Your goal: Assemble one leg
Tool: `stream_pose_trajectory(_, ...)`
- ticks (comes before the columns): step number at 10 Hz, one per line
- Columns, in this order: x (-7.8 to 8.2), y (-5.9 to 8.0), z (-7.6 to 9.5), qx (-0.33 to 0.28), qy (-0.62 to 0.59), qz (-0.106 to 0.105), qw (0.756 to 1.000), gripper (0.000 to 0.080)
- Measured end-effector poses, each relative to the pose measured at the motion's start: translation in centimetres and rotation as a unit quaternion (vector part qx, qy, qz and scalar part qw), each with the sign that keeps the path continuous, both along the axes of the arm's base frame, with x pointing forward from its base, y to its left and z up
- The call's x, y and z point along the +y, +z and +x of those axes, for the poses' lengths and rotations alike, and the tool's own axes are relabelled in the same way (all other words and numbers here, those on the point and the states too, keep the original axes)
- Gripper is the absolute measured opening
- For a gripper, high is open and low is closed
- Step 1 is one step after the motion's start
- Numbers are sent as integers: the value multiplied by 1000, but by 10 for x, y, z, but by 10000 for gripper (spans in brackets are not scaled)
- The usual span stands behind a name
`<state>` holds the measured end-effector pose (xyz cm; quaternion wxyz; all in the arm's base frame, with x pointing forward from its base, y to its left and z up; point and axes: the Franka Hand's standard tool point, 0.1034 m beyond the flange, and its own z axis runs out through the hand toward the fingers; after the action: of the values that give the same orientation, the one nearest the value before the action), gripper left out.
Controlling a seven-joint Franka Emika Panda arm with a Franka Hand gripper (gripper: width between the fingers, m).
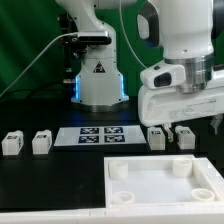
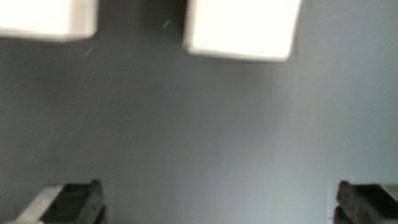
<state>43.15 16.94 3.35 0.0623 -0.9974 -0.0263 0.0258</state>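
Observation:
Several stubby white legs stand in a row on the dark table. Two are at the exterior view's left (image 1: 12, 143) (image 1: 41, 143). Two are at the right (image 1: 157, 137) (image 1: 185, 137). My gripper (image 1: 180, 122) hangs beside the two right legs. In the wrist view, two legs show as blurred white blocks (image 2: 39, 18) (image 2: 244, 27), lying ahead of the gripper (image 2: 221, 206). Its dark fingertips (image 2: 71, 205) stand wide apart with only bare table between them. It is open and holds nothing.
The large flat white panel (image 1: 165, 182) with round corner sockets lies at the front right. The marker board (image 1: 100, 134) lies mid-table in front of the robot base (image 1: 98, 80). A cable runs along the back left.

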Motion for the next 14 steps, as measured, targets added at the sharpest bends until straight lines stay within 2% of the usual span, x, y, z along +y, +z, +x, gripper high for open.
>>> stream_pose_trajectory(1, 7, -2, -11, 48, -1, -9, 999, 649)
stream_pose_trajectory(2, 7, 4, -17, 116, 7, -18, 993, 649)
stream_pose_trajectory(3, 3, 8, -15, 169, 11, -16, 985, 649)
stream_pose_trajectory(4, -1, 3, -15, 183, 14, -14, 983, 649)
stream_pose_trajectory(5, -3, 5, -26, 240, 20, -19, 970, 649)
stream_pose_trajectory(7, 0, 4, -25, 325, 29, -19, 945, 649)
stream_pose_trajectory(8, -1, 4, -29, 375, 36, -20, 926, 649)
stream_pose_trajectory(9, 1, 1, -27, 393, 36, -19, 919, 649)
stream_pose_trajectory(10, 3, -2, -31, 396, 27, -27, 918, 649)
stream_pose_trajectory(14, 1, -16, -50, 417, 26, -33, 908, 649)
